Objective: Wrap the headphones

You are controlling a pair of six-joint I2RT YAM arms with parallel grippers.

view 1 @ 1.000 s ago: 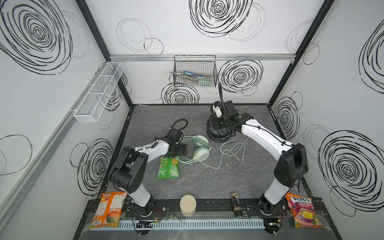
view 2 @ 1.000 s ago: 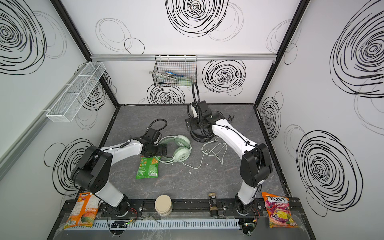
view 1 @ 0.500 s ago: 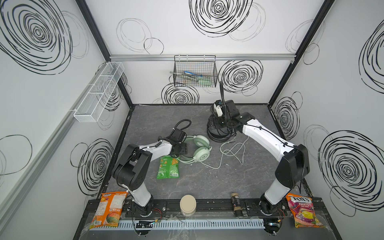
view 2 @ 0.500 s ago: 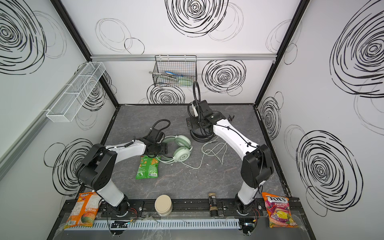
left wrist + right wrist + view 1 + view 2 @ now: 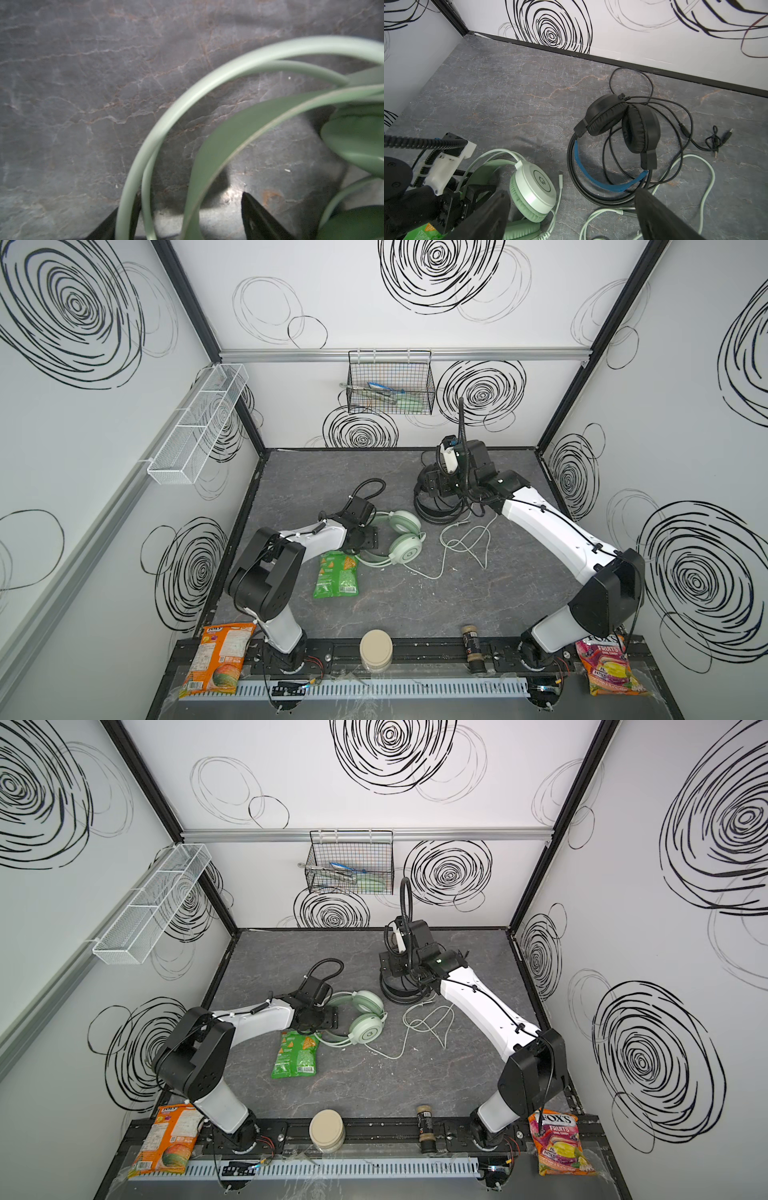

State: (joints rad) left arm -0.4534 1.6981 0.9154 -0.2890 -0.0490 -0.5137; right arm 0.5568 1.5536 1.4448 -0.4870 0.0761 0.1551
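Left gripper (image 5: pixel 191 209): jaws apart, straddling the headband (image 5: pixel 228 133) of the mint-green headset (image 5: pixel 401 537). One black fingertip (image 5: pixel 105 227) touches the thin wire hoops (image 5: pixel 166 116). The other stands clear of the broad strap, so nothing is clamped yet. Right gripper (image 5: pixel 572 199): jaws wide apart and empty, hanging over the black headset (image 5: pixel 623 120). Judgement: the step in hand is grasping the mint headset by its headband so it can be lifted off the table. To do it well I would close on hoops and strap together near the crown, deep enough that the hoops cannot slip off the pads. I would lift rather than pin, so the set comes off the table without dragging. Positions, in a top view: the mint headset lies near the centre of the table (image 5: pixel 415 605), with its cable sprawling loose at 3 o'clock of the earcups (image 5: pixel 533 187). The black headset is at 1 o'clock of it. A green snack bag (image 5: pixel 336 574) sits at 7 o'clock, just beside the headband. Materials: the hoops are smooth, round and springy-looking, and the strap is flat, matte and flexible. The earcups have a satin shell over a ribbed soft cushion. The black headset has wrinkled leatherette pads and a blue lining (image 5: pixel 591 178) under the band. Its thin black cable (image 5: pixel 675 112) lies in loose tangled loops over and around it, plug (image 5: pixel 715 154) free on the table. The pale cable is thicker and rubbery, likely to hold its curl. The table is matte, veined grey.
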